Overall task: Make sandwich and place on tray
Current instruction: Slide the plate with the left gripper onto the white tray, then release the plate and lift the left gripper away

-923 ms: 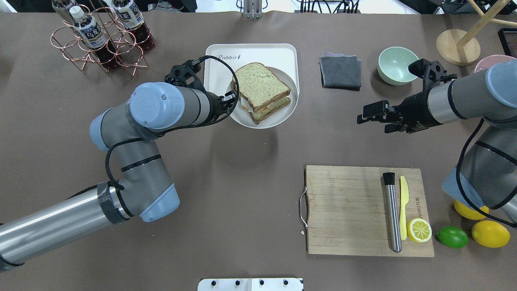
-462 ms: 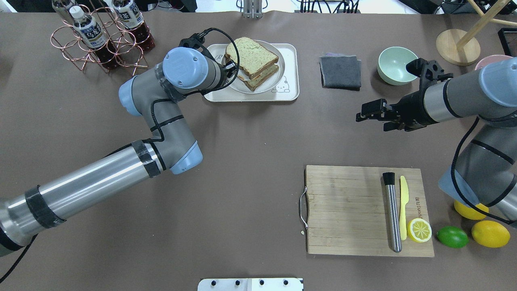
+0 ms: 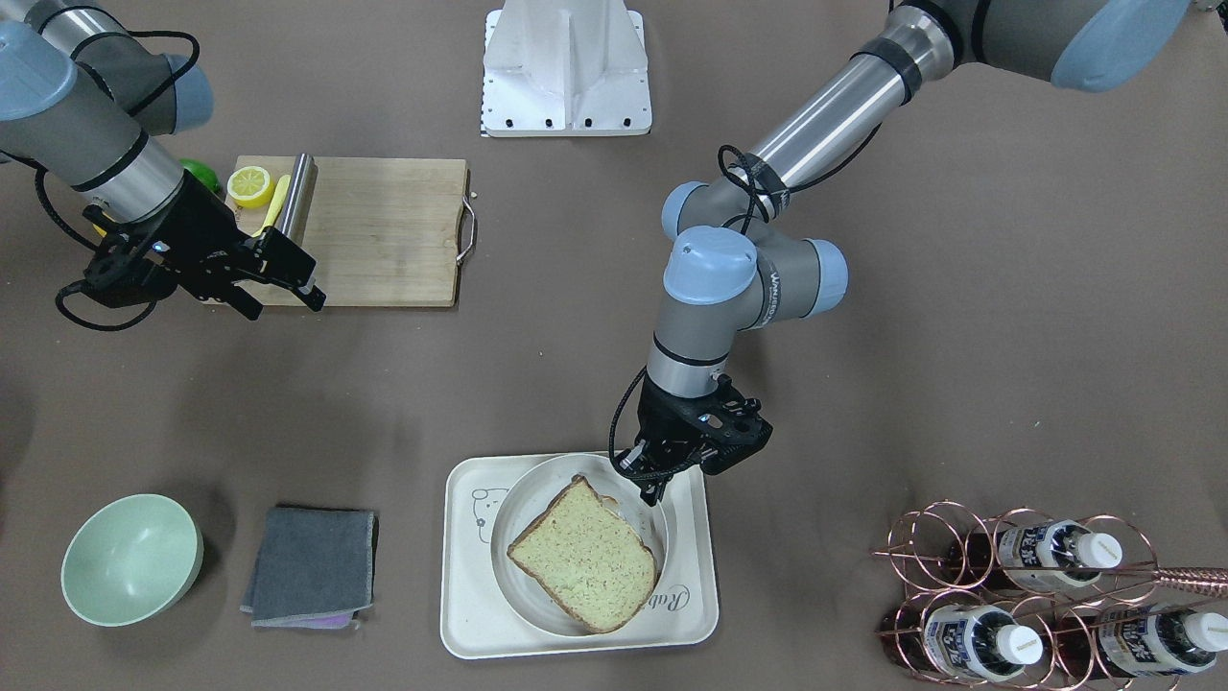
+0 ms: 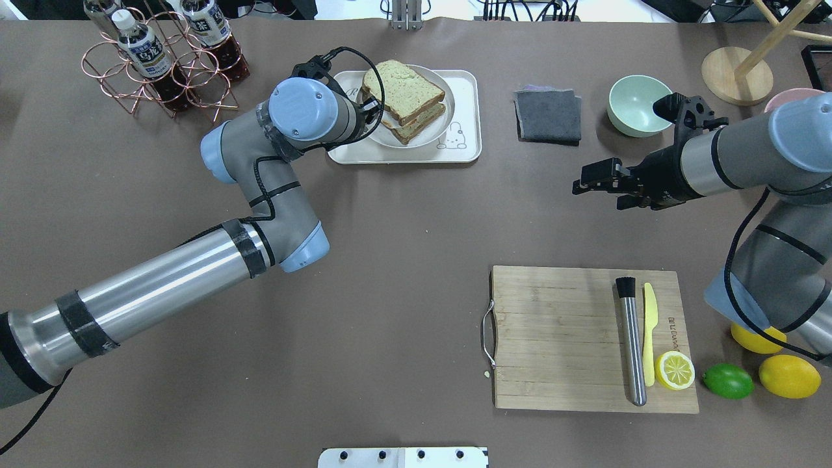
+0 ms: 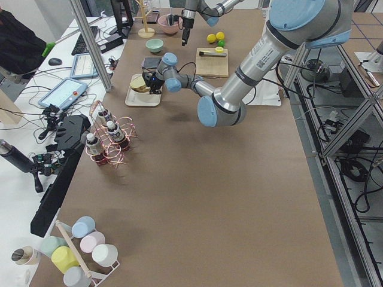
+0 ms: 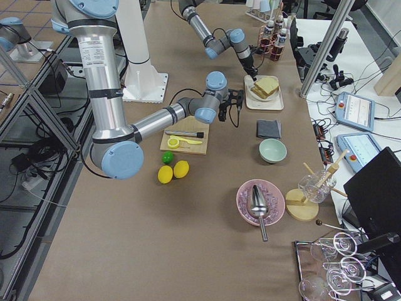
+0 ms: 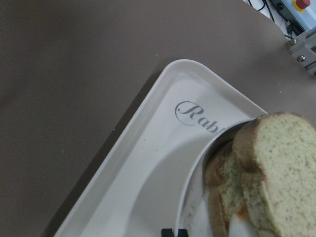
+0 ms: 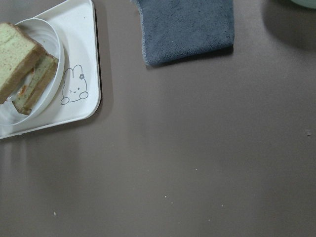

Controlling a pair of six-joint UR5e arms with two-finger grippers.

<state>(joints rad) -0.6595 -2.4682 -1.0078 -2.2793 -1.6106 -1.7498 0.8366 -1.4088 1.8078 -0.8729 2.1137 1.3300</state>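
Now, seen from overhead, the sandwich [image 4: 403, 91], two pale, brown-crusted slices with orange peeking between, lies on the plate [image 4: 422, 138] within the rim of the tray [image 4: 465, 91], at 12 o'clock on the table [image 4: 403, 227]. The left gripper [image 3: 652, 485] clamps the plate's rim at 9 o'clock. The right gripper [image 3: 285, 305], fingers spread, hangs at 3 o'clock over bare table.

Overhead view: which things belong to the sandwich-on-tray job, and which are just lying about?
Job: sandwich, plate, tray, left gripper at the plate's rim.

Lying about: cutting board, metal rod, yellow knife, lemon half, lime, grey cloth, green bowl, bottle rack.
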